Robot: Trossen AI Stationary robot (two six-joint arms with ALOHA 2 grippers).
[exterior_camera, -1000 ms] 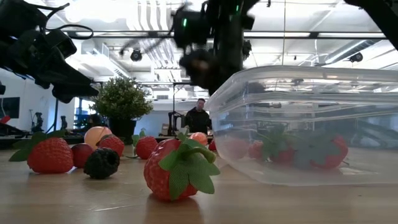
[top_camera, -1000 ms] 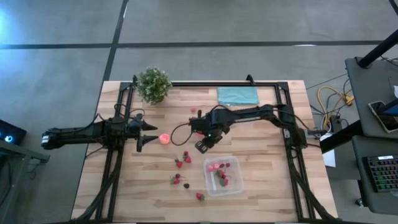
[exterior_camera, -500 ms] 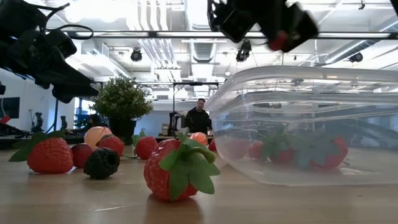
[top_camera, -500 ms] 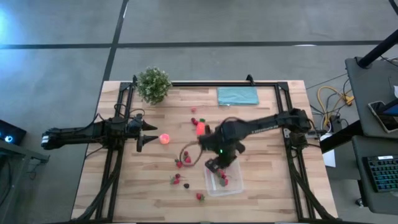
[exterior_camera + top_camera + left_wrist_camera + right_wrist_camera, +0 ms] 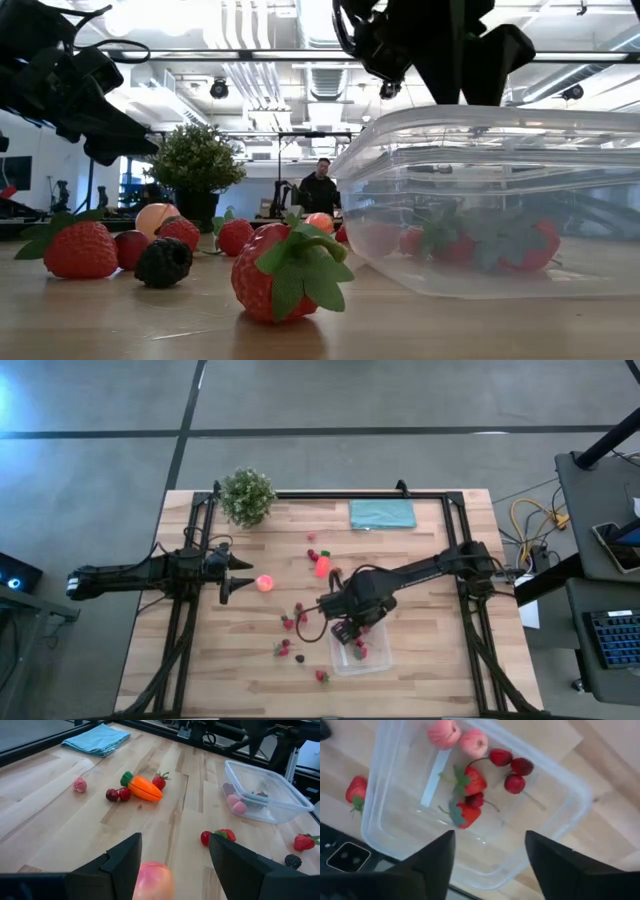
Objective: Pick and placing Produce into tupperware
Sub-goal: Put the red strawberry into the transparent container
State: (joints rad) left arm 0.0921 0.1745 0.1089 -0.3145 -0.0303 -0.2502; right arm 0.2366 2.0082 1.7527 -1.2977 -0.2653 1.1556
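Nearest the low camera, a toy strawberry point(image 5: 287, 272) lies on the table just beside the tupperware point(image 5: 500, 200). The right gripper point(image 5: 490, 855) now hangs over the tub, having swung in from mid-table a second ago. Its fingers stand apart and empty; the red piece it carried half a second ago is gone, and cherries point(image 5: 512, 770) lie inside, so that piece appears delivered. Farther off, the left gripper point(image 5: 172, 857) is unchanged, fingers apart and empty, just short of the pink-orange ball point(image 5: 152, 879). Carrot point(image 5: 142, 787) and loose berries remain.
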